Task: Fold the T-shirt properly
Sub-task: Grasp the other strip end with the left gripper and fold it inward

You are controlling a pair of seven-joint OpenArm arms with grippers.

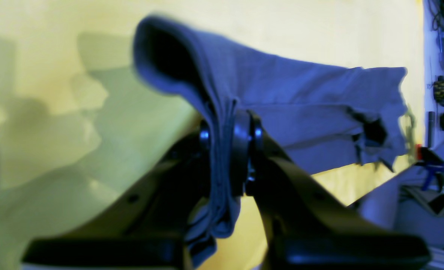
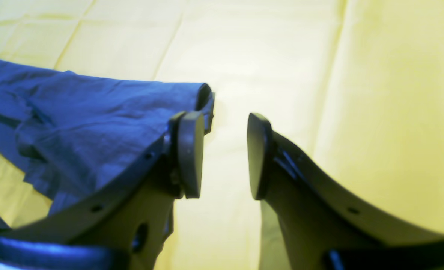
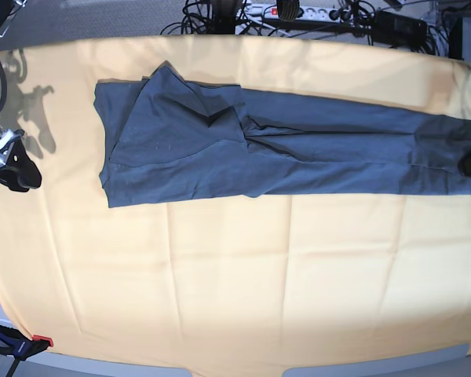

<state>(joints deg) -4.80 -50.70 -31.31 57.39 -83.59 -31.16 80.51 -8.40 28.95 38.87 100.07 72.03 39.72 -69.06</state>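
The left gripper (image 1: 227,150) pinches a bunched fold of the T-shirt (image 1: 282,105), which stretches away across the yellow cloth (image 3: 235,290). The right gripper (image 2: 223,155) stands parted and empty, the shirt's edge just beside its left finger.

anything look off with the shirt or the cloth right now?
Yes. The T-shirt lies stretched into a long band, with a crumpled diagonal flap bunched near one end. Only the left gripper pinches it; the right gripper is open beside the other end. The yellow cloth looks flat.
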